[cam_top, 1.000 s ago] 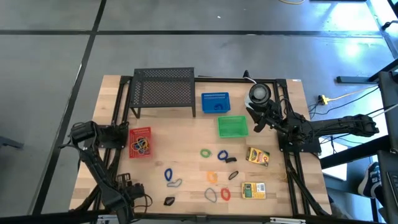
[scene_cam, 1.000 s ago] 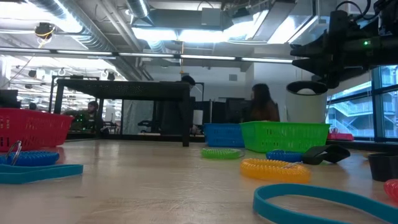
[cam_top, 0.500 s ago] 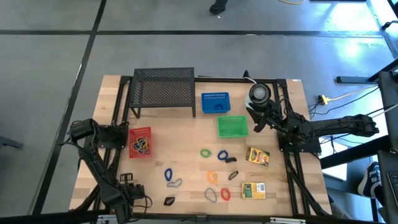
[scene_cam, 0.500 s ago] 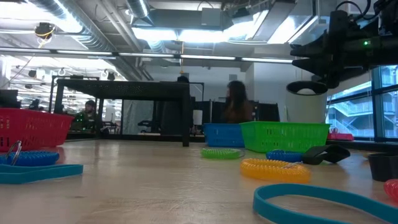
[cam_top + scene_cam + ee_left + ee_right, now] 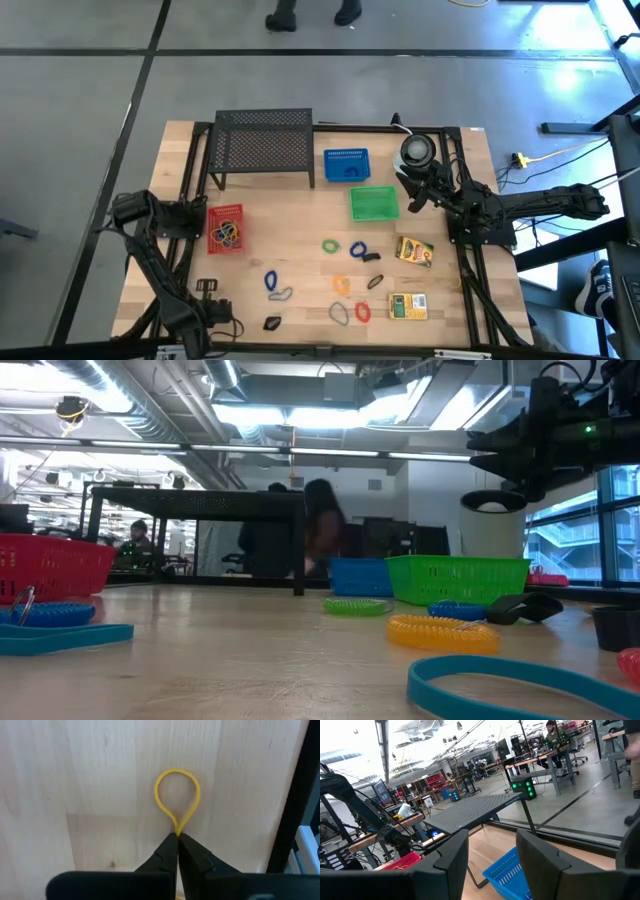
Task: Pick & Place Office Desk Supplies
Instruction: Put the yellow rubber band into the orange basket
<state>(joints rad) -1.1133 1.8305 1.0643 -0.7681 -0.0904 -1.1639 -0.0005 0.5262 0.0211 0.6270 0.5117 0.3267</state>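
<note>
A tan-yellow rubber band (image 5: 177,795) lies on the wood near the table's left front corner, with my left gripper (image 5: 177,836) (image 5: 207,287) shut on it from above. Other supplies lie loose at the front middle: a green loop (image 5: 331,245), blue loops (image 5: 358,251) (image 5: 271,281), an orange loop (image 5: 341,285), black clips (image 5: 374,258) and two yellow-green boxes (image 5: 414,250) (image 5: 408,306). My right gripper (image 5: 415,195) (image 5: 490,855) hangs open and level above the table's right back part, with nothing between its fingers. My left gripper pinches the rubber band (image 5: 177,831) partway along between its two fingertips, squeezing both strands together there. The fingers point straight down. Part of the band spreads out from the tips as a teardrop loop (image 5: 161,785) lying flat on the table.
A red basket (image 5: 225,228) with bands stands at the left, a black mesh shelf (image 5: 263,145) at the back, a blue basket (image 5: 346,165) and a green basket (image 5: 374,203) right of it. A round grey-white disc (image 5: 417,150) sits at the back right. A person passes behind the table.
My left gripper has stayed over the same spot near the left front corner, turned a little about its own axis, and its fingers have drawn together. A person beyond the table has walked toward the left.
</note>
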